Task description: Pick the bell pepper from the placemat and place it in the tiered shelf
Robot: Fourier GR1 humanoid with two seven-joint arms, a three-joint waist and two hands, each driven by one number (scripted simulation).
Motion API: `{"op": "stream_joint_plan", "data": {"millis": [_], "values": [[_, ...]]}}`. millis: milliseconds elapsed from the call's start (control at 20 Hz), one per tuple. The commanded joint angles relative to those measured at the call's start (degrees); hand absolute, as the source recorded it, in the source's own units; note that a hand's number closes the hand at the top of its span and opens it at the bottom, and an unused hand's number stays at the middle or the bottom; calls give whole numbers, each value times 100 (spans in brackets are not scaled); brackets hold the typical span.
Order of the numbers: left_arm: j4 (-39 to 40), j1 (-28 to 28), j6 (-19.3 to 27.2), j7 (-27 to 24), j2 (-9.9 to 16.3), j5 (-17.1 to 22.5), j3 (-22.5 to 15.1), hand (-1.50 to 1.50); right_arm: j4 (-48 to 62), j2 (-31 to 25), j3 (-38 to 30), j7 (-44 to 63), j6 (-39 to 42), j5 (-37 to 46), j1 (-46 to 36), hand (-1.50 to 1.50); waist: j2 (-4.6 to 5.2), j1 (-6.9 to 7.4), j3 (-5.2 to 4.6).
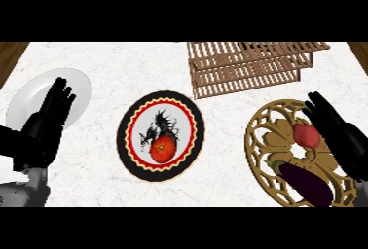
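Note:
A red bell pepper (307, 134) lies on a round gold openwork placemat (267, 127) at the right, beside a dark purple eggplant (307, 183). My right hand (339, 133) is open with straight fingers, just right of the pepper and partly over the mat, with no gap seen between hand and pepper. The wooden slatted tiered shelf (244, 68) stands at the back, right of centre. My left hand (45, 124) rests open at the left, fingers up, over a white plate (75, 80).
A round black, red and cream mat (137, 124) lies in the middle with a round red tomato-like fruit (163, 149) on it. The counter is white marble, with dark wood showing at both back corners.

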Motion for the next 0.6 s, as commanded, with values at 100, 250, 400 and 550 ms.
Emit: {"op": "stream_joint_plan", "data": {"millis": [100, 250, 400, 550], "values": [[-13, -142, 222, 84, -49, -345, 31, 0, 355, 196, -132, -576, 71, 372, -705, 150, -122, 125, -161], [15, -294, 284, -67, -25, -340, 214, 0, 313, -148, -420, -799, 309, 394, -1535, 150, -115, 189, -163], [92, 9, 281, -163, -307, -311, 27, 0, 1041, 340, -1306, -906, -580, -54, -1221, -150, -111, 111, -159], [116, -4, 402, -184, -443, -463, 73, 0, 1089, 63, -1527, -1534, 548, -385, -1124, -150, -124, 73, -161]]}}
